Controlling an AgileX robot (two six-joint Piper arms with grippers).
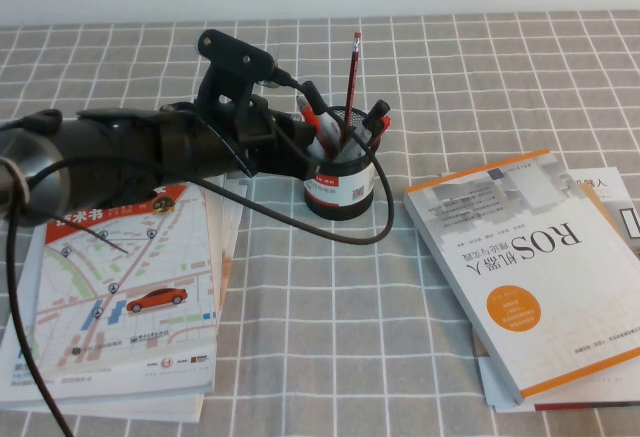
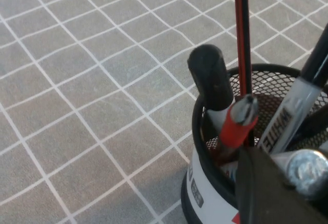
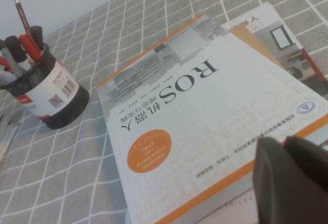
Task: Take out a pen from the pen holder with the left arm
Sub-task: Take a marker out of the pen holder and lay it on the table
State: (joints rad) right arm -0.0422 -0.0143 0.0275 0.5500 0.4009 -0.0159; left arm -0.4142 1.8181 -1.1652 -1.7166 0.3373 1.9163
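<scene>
Pens (image 1: 377,117) stand upright in holder (image 1: 340,192), leaning on rim, caps up, so you can pinch from above. Left gripper (image 1: 305,132) at holder's left rim, among caps; can't tell how wide jaws stand or whether pen is caught. Pencil (image 1: 353,77) tallest, toward holder's back: mind it. Judge straight-up lift best, open room above holder. Book (image 1: 530,257) right of holder, map (image 1: 120,287) left, both apart. Right gripper (image 3: 284,149) over book, jaws look closed, empty.

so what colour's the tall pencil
Red, best in the high view. Left gripper at the pen holder, right gripper near the ROS book.
</scene>
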